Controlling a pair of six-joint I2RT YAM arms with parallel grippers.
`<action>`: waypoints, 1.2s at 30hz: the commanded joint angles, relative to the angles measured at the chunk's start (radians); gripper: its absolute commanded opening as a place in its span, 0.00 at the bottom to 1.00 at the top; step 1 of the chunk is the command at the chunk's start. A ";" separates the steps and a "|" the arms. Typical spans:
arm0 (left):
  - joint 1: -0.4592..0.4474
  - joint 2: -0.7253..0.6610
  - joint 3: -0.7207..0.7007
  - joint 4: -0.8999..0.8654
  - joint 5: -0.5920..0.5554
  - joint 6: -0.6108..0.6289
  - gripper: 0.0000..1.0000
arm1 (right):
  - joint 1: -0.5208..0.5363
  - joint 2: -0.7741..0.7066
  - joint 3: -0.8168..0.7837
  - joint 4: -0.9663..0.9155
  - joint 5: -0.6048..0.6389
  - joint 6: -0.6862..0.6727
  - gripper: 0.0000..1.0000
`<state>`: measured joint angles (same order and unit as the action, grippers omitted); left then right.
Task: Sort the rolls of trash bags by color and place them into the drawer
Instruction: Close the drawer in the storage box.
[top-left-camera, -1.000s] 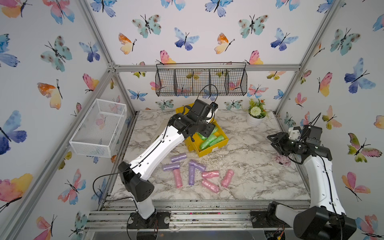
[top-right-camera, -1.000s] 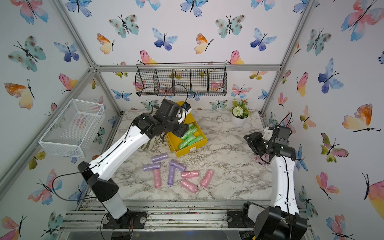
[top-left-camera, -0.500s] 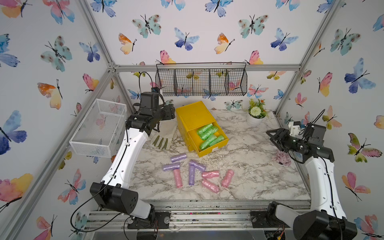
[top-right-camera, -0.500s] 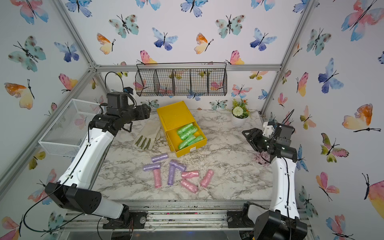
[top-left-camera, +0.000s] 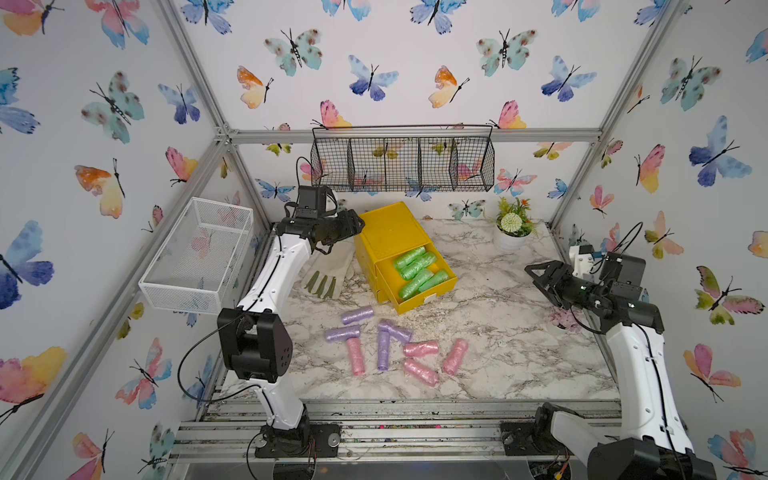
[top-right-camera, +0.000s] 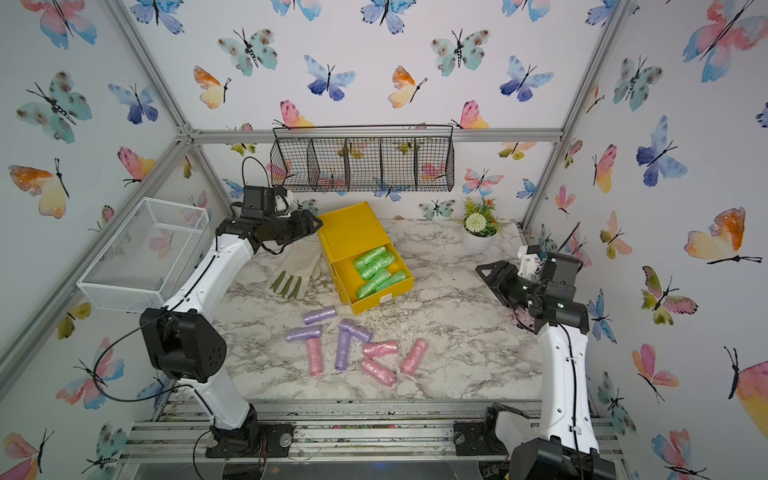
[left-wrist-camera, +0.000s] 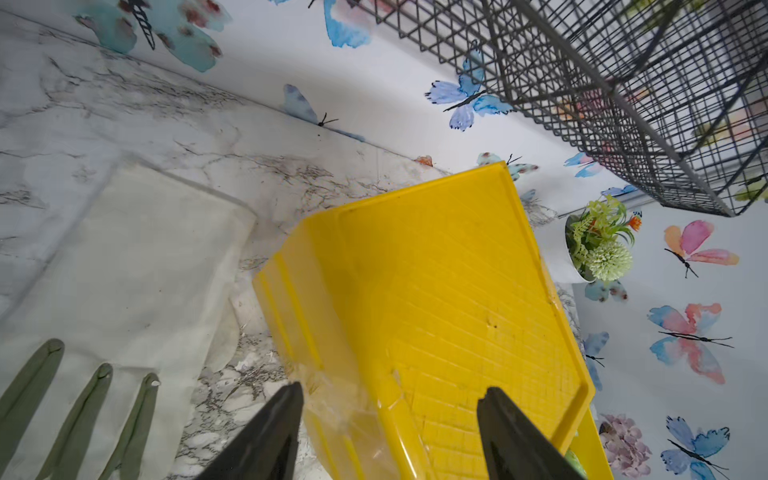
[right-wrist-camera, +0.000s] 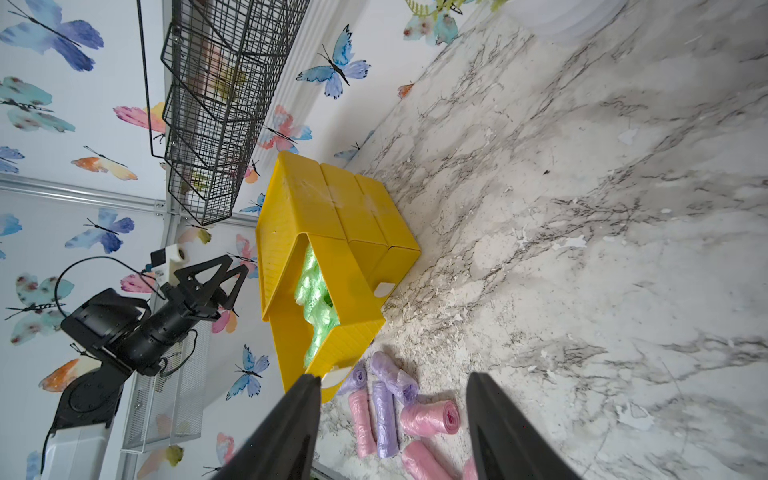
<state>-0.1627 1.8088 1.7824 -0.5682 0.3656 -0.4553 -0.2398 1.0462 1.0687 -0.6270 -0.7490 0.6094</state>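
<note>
Swung back left from over the open drawer, the left gripper (top-left-camera: 358, 223) hovers spread and empty beside the yellow cabinet (top-left-camera: 388, 230), closer than the equally spread, empty right gripper (top-left-camera: 534, 275) to the nearest purple roll (top-left-camera: 356, 315), which lies crosswise on the marble tabletop (top-left-camera: 498, 332) toward the front, just before the open drawer (top-left-camera: 428, 298).

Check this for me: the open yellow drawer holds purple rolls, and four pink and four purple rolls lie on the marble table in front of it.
Wrong on one point: the drawer holds green rolls, not purple ones, as both top views show. The rest stands: four pink rolls and four purple rolls lie on the marble table in front of it.
</note>
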 joint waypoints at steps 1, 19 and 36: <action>0.006 0.033 0.045 -0.002 0.035 -0.025 0.68 | 0.020 -0.039 -0.025 -0.002 -0.019 -0.036 0.62; -0.015 0.130 0.066 -0.033 0.033 -0.009 0.56 | 0.140 -0.235 -0.224 0.000 -0.028 -0.042 0.59; -0.035 0.127 0.023 -0.022 0.030 -0.009 0.49 | 0.220 -0.409 -0.478 0.296 -0.116 0.158 0.55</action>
<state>-0.1864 1.9312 1.8309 -0.5762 0.3836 -0.4694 -0.0376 0.6659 0.6323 -0.4503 -0.8318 0.6918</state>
